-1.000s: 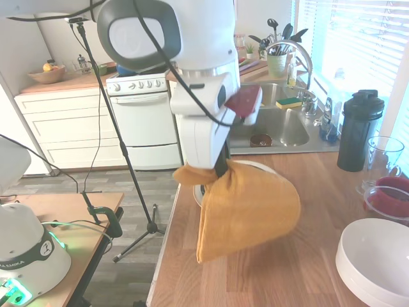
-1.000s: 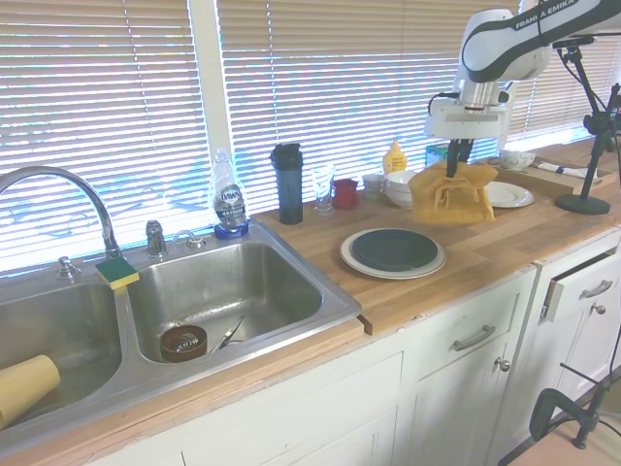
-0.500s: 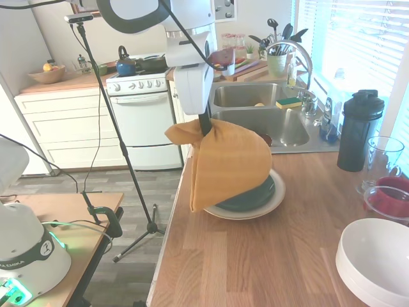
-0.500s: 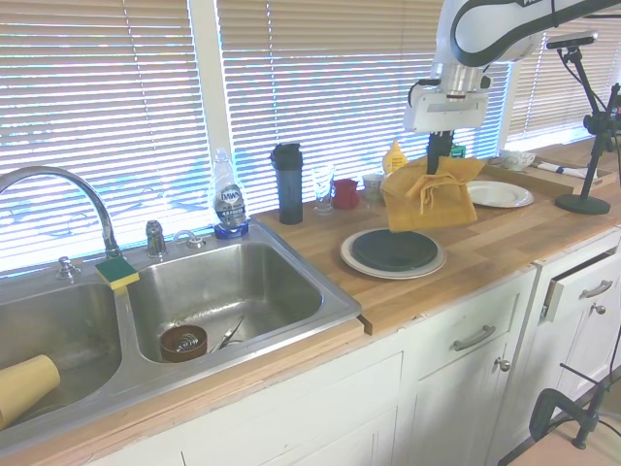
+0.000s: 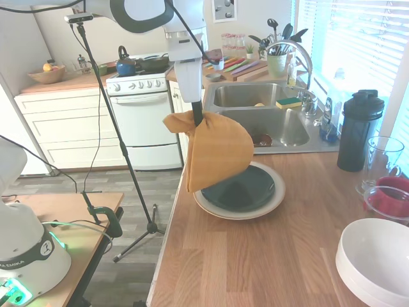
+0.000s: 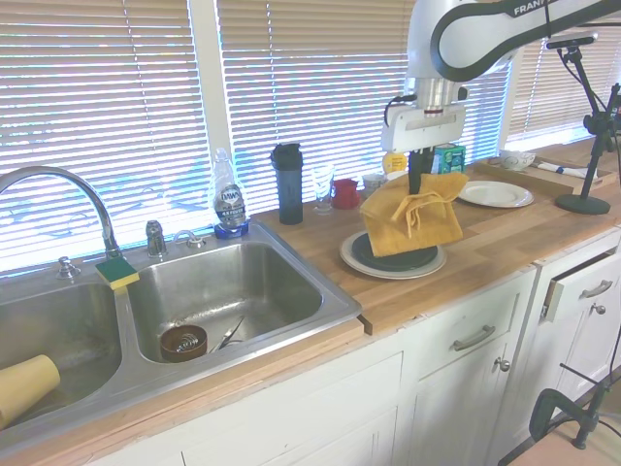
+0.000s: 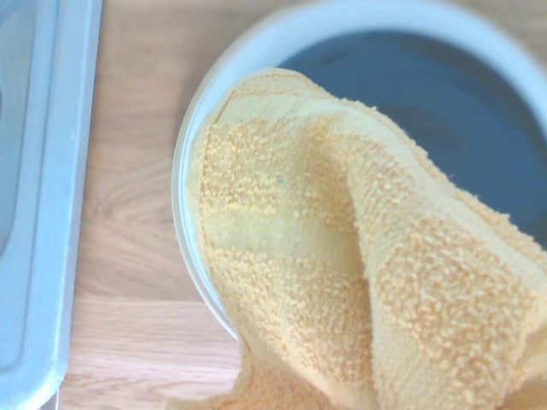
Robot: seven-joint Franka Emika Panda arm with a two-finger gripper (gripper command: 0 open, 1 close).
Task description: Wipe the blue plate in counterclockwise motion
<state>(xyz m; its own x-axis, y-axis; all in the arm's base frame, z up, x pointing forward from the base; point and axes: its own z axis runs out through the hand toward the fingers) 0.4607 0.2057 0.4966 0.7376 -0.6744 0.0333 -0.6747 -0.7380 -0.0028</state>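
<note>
- Bringing the cloth to the plate is the step in hand, as I judge it: your tool (image 5: 197, 119) hangs above the near-sink side of the blue plate (image 5: 246, 190), and no wiping has begun yet.
- Your tool is closed on the bunched top of the orange towel (image 5: 216, 150); the fingers themselves are hidden in the fabric, but the towel hangs from them freely.
- In the second exterior view the lower edge of the towel (image 6: 412, 221) seems at the plate or just above it; I cannot tell if it touches.
- You find the blue plate (image 6: 396, 255) lying flat on the larger cream plate (image 5: 271, 202), on the wooden surface (image 5: 268, 262) just beside the steel sink (image 6: 228, 291).
- The plate is round, so it has no long axis and points no way; its open face looks up.
- For the next move, I think you must lower until the towel presses on the glossy face, more toward the middle, then sweep counterclockwise inside the rim.
- The wrist view shows the towel (image 7: 342, 256) over one edge of both plates.
</note>
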